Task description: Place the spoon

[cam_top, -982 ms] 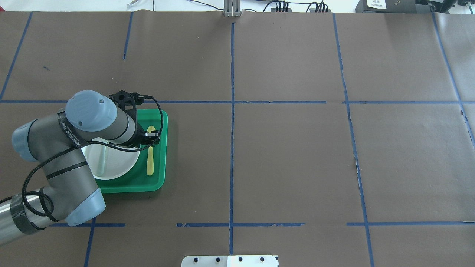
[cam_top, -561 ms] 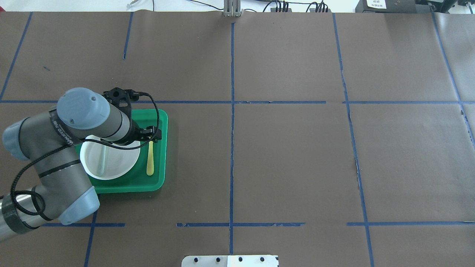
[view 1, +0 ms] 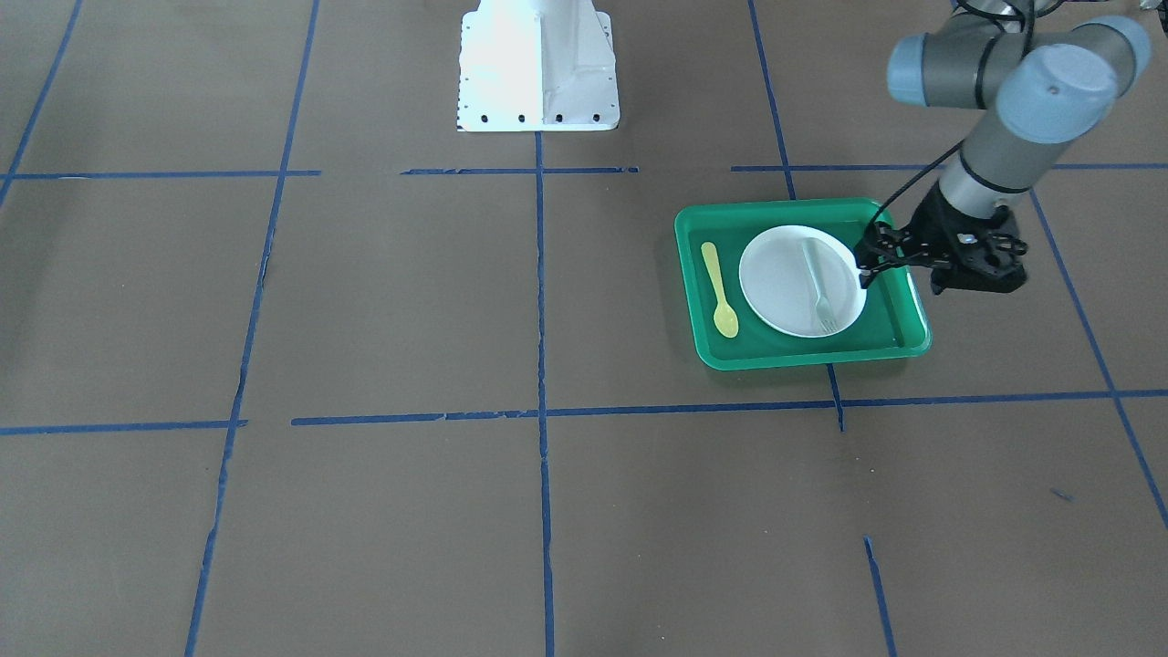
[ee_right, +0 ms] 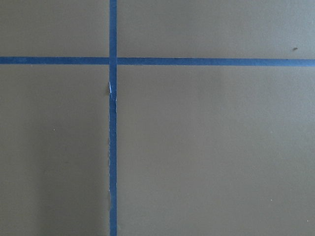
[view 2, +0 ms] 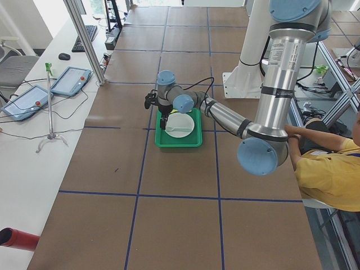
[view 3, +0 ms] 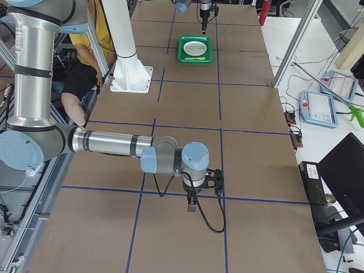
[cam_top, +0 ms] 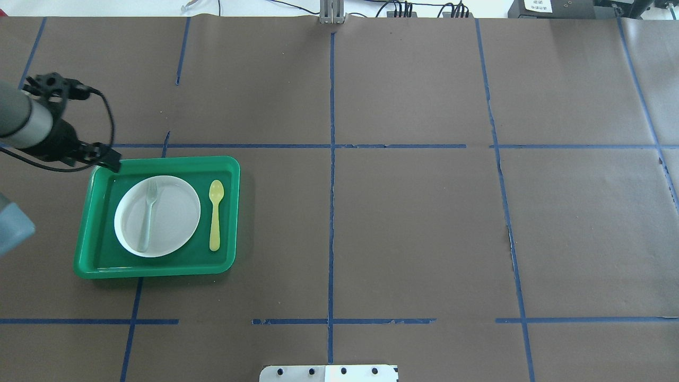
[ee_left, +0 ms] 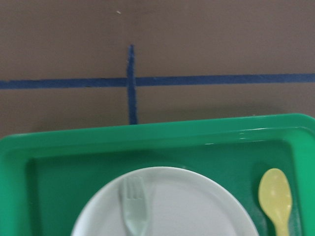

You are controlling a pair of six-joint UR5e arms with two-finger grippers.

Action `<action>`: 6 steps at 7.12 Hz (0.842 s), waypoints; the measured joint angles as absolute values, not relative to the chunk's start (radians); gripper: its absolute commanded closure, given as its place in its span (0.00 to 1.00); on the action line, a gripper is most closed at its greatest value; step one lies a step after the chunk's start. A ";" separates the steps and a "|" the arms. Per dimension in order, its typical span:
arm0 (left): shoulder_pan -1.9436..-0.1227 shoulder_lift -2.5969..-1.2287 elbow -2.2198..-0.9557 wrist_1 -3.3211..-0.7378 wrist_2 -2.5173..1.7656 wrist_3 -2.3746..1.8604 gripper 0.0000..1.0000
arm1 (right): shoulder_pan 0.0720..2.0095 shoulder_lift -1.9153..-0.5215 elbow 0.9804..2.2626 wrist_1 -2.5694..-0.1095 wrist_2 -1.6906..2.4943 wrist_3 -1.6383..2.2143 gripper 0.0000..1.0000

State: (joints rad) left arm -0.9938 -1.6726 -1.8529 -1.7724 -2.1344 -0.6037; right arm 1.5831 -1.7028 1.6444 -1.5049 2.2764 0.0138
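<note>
One brown surface (cam_top: 414,228) with blue tape lines (cam_top: 331,212), a white desk (view 2: 22,169) beside it, carries a green tray (cam_top: 159,269). The slim pale-yellow spoon (cam_top: 215,217) lies in this tray, just beside the white plate (cam_top: 175,223). The left hand (cam_top: 109,159) holds nothing, but I cannot tell if it is spread or closed.

Bare brown worktop (cam_top: 414,223) stretches wide to the right of the green tray (cam_top: 159,268) in the overhead view, crossed only by blue tape lines (flat on the surface). Inside the tray, the yellow spoon (cam_top: 215,217) lies in a narrow strip between the white plate (cam_top: 177,212) and the tray's raised right wall, with a slim band of green floor on either side of it. From above it is uncovered. The fork (cam_top: 148,217) lies on the plate's left half. The left end effector (cam_top: 110,162) hangs near the tray's far left corner, across the plate from the spoon, its black cable (cam_top: 109,114) looping beside it.
</note>
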 measured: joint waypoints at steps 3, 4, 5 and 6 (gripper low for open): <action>-1.354 -1.545 -1.826 -1.595 -2.195 -0.009 0.00 | 1.583 -1.703 1.644 -1.505 2.276 0.014 0.00; -1.461 -1.505 -1.799 -1.570 -2.240 0.082 0.00 | 1.583 -1.703 1.644 -1.505 2.276 0.014 0.00; -1.540 -1.470 -1.772 -1.564 -2.292 0.121 0.00 | 1.583 -1.703 1.644 -1.505 2.276 0.014 0.00; -1.577 -1.449 -1.762 -1.562 -2.318 0.136 0.00 | 1.583 -1.703 1.644 -1.505 2.276 0.014 0.00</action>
